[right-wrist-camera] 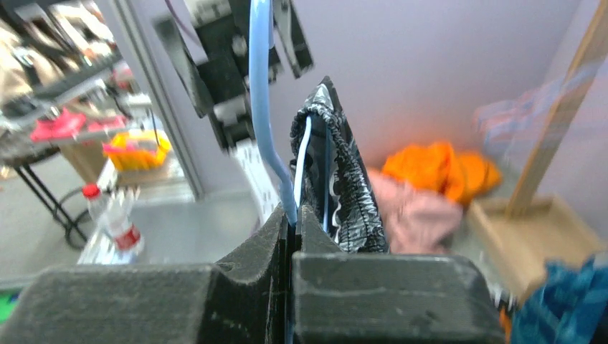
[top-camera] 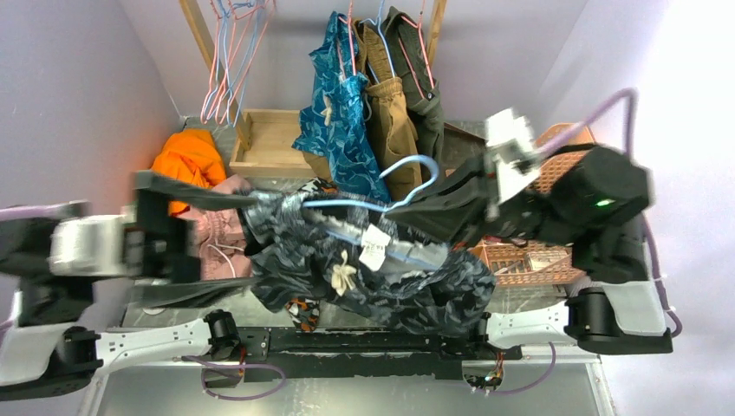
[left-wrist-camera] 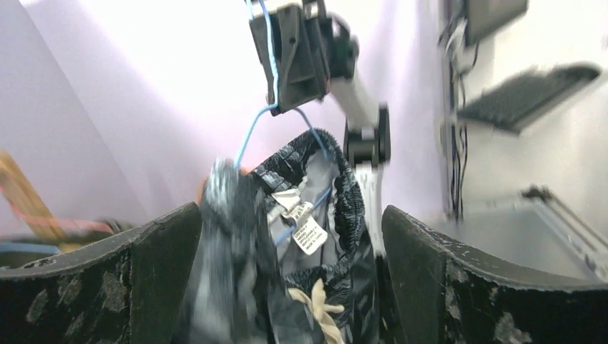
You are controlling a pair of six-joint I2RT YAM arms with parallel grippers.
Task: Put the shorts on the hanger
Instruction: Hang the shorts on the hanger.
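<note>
Shorts: dark charcoal fabric shorts (top-camera: pixel 373 269) with a grey-white leafy print hung bunched just ahead of the right gripper's tips, between the two tools. The lower cloth sagged in a heap beneath them.
Hanger: the thin light-blue wire hanger (top-camera: pixel 347 204) ran into the elastic waistband, its hook rising above the right gripper.
Small parts: a white label (top-camera: pixel 374 246) and a cream drawstring (top-camera: pixel 344 277) showed at the open waist, facing the left gripper.
Right gripper: the right gripper (right-wrist-camera: pixel 290 218) was pinched tight on the blue wire below the hook.
Left gripper: the left gripper (left-wrist-camera: pixel 290 215) was spread wide and holding nothing; the waistband lay between its fingers, unpinched.
Done: judging by the wire inside the waist, the shorts appeared threaded on and carried by the hanger.
Left: the cloth looked crumpled and uneven, so it probably needed spreading along the wire.
Surroundings: an orange garment (top-camera: pixel 189 160) lay beyond the left gripper, and a wicker basket (top-camera: pixel 529 260) sat under the right arm.
</note>
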